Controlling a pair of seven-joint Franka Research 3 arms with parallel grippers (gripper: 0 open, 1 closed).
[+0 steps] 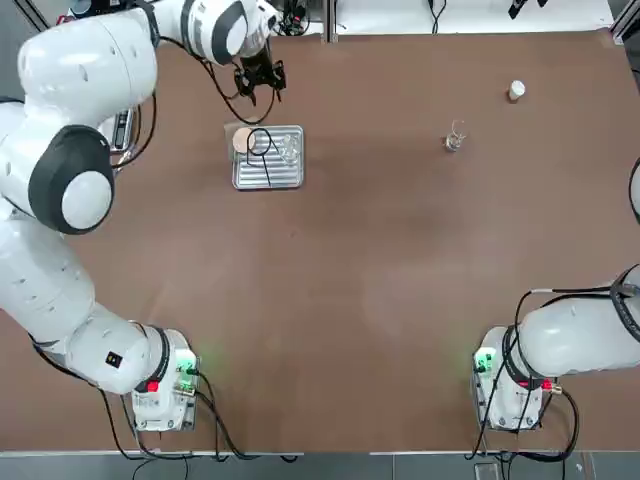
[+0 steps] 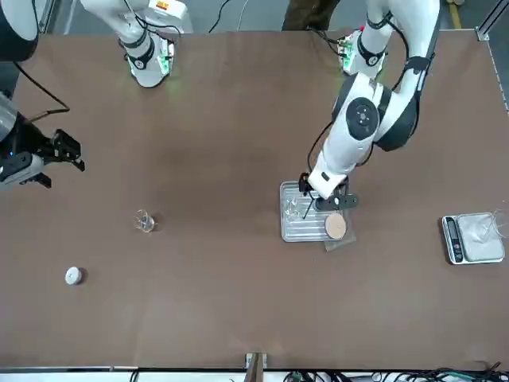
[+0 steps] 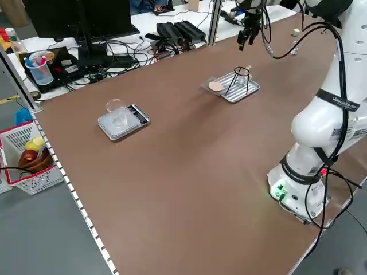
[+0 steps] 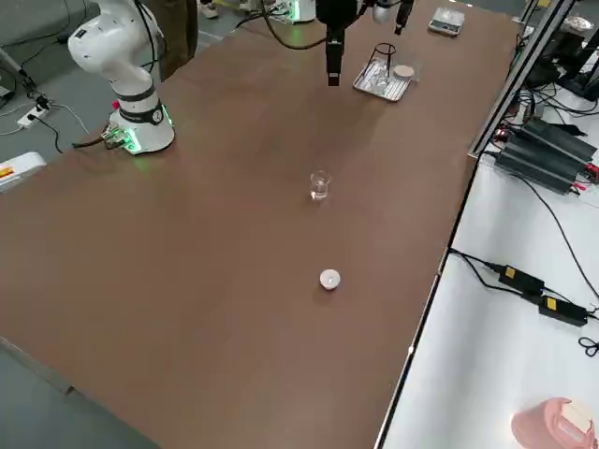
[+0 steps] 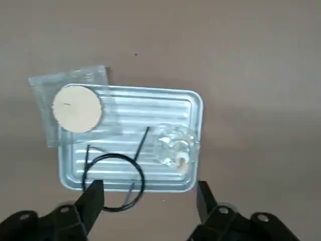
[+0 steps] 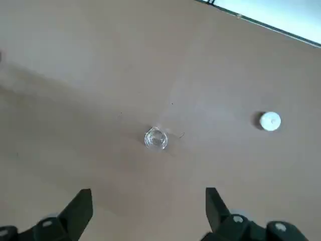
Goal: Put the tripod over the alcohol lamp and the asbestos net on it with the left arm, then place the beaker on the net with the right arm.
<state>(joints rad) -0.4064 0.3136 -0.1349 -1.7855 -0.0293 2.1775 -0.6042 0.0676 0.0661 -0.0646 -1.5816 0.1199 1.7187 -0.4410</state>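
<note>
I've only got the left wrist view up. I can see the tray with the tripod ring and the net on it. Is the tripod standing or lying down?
Observer: Standing. The left side view shows the tripod upright on the ribbed tray, ring on top.
Operator: Where's the beaker? It isn't in my picture.
Observer: The beaker stands alone on the table, over on the robot's right side, well apart from the tray.
Operator: And the right arm?
Observer: The right gripper hangs above the table with its jaws open, short of the beaker and holding nothing.
</note>
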